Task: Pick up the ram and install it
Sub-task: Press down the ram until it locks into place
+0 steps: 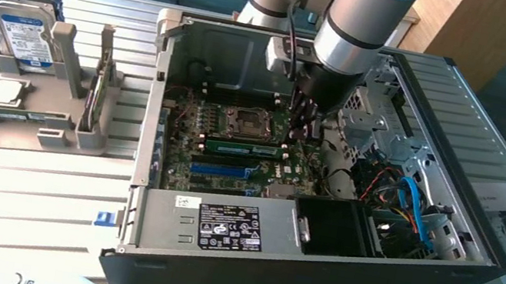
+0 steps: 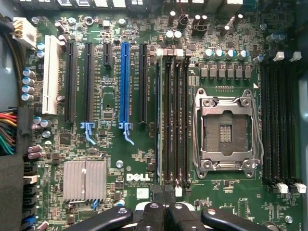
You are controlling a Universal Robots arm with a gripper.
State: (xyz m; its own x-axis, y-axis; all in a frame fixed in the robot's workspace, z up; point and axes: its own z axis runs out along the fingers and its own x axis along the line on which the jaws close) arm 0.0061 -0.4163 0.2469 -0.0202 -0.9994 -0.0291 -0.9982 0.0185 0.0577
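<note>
Overhead, the silver-and-black robot arm reaches straight down into the open computer case, its wrist vertical above the motherboard. The gripper hangs low over the board, just on the exterior view's right of the empty processor socket. In the wrist view its dark fingertips are pressed together with no gap between them, poised right at the end of the bank of black memory slots that runs beside the socket. A green ram stick lies seated in a slot on the motherboard, just below the socket in the exterior view and near the gripper; whether the fingertips actually touch the board or a slot cannot be told. On the table at the exterior view's left, well apart from the case, a grey holder carries a silver hard drive standing upright and a small square processor chip lying flat.
</note>
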